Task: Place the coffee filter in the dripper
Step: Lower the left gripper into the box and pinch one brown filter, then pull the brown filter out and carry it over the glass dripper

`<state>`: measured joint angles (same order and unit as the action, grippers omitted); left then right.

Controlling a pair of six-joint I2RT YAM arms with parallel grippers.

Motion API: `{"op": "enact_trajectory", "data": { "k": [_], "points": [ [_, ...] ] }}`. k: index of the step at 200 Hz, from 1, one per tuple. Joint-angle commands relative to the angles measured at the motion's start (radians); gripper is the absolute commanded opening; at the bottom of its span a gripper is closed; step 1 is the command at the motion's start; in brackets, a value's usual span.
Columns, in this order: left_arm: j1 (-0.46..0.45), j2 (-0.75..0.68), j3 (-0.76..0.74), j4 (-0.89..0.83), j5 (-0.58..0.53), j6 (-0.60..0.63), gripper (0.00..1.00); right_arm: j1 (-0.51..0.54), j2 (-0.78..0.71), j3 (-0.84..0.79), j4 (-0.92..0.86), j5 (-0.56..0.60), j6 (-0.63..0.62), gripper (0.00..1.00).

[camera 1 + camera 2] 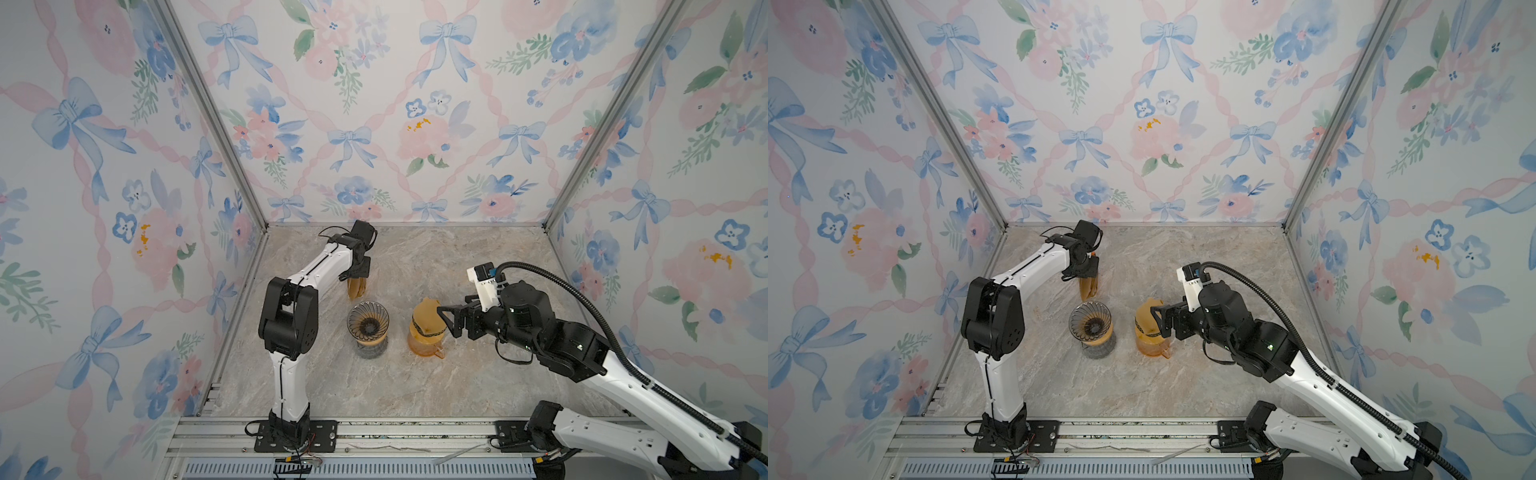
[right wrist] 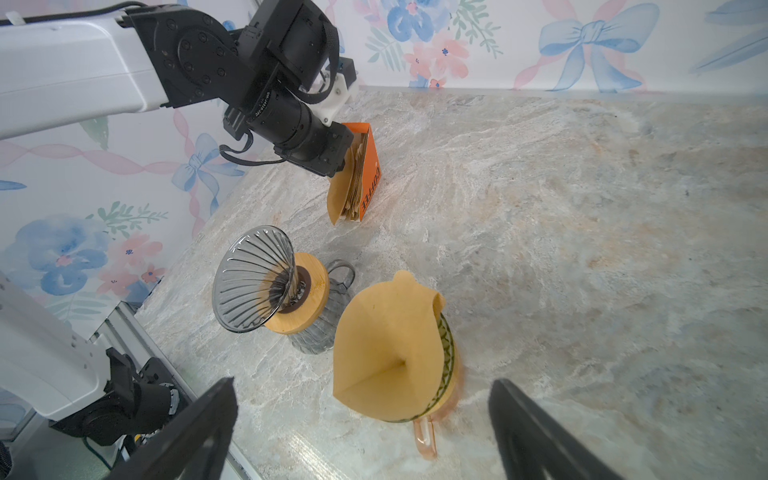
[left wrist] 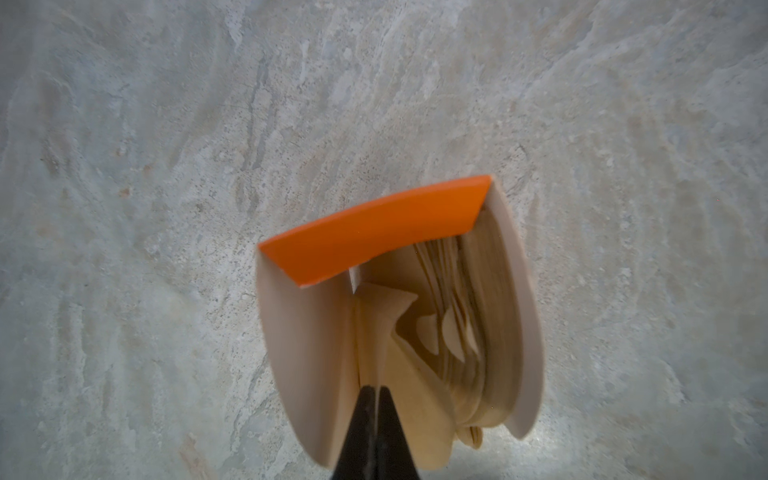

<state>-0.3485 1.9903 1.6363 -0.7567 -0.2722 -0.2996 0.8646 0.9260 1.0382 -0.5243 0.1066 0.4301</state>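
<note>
1. Grey-veined marble makes up the desk point(image 1: 478, 257), and the smoked-glass dripper point(image 1: 368, 321) stands near its middle, so places below are given from it.
2. Under the dripper sits a wooden collar point(image 2: 309, 299) on a clear glass server point(image 2: 316, 336). The dripper's ribbed cone holds no paper.
3. Just behind the dripper, toward the back wall, an orange box point(image 2: 370, 183) stands upright on the desk, packed with brown papers.
4. Reaching down into that box, the left tool point(image 3: 376, 409) has its black fingertips pressed together on one sheet, the coffee filter point(image 3: 380, 332), which is among the stack inside the box.
5. Beside the dripper, on the right arm's side and a little apart from it, an amber pitcher point(image 1: 426, 347) stands with a second filter point(image 2: 386, 340) draped over its top as an opened cone.
6. At that pitcher, the right tool point(image 2: 363, 381) is well above the draped paper and spread wide. Neither finger touches the paper.
</note>
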Motion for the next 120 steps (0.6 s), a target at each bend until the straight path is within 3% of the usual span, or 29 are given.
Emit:
{"op": "enact_trajectory", "data": {
  "k": [1, 120],
  "points": [
    [-0.004, -0.062, -0.004, -0.007, 0.007, -0.014, 0.00, -0.007, -0.018, -0.012, -0.026, 0.016, 0.013, 0.96],
    [-0.001, -0.308, -0.016, -0.034, 0.100, 0.027, 0.01, -0.005, -0.015, -0.005, -0.006, -0.011, 0.020, 0.96]
  ]
}}
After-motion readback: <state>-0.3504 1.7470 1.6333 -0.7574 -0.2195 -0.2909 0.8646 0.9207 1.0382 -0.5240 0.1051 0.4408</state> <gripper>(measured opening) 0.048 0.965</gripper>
